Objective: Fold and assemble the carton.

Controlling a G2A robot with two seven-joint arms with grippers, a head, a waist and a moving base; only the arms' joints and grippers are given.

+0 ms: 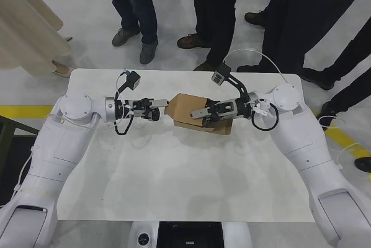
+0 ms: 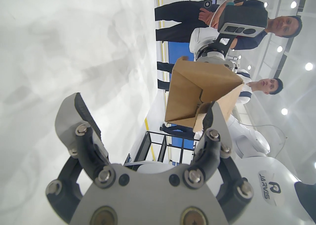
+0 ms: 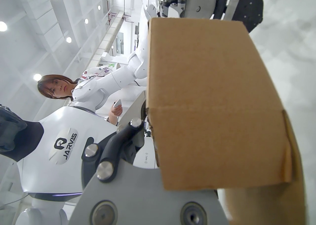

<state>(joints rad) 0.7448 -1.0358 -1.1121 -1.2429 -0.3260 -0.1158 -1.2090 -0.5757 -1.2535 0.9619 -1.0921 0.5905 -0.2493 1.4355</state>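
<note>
The brown carton [image 1: 193,110] is partly folded and held tilted above the far middle of the white table [image 1: 173,180]. My right gripper [image 1: 202,113] lies over its top panel and is shut on it. In the right wrist view the carton [image 3: 212,102] hides most of that gripper, and one finger link [image 3: 123,137] shows beside its edge. My left gripper [image 1: 158,112] is at the carton's other end. Its fingers are open, wide apart [image 2: 145,109], and one fingertip [image 2: 213,114] touches a loose flap of the carton [image 2: 197,87].
Several people stand close along the table's far edge [image 1: 185,69]. The near half of the table is bare white surface. A loose flap [image 1: 221,129] hangs from the carton's underside toward the table.
</note>
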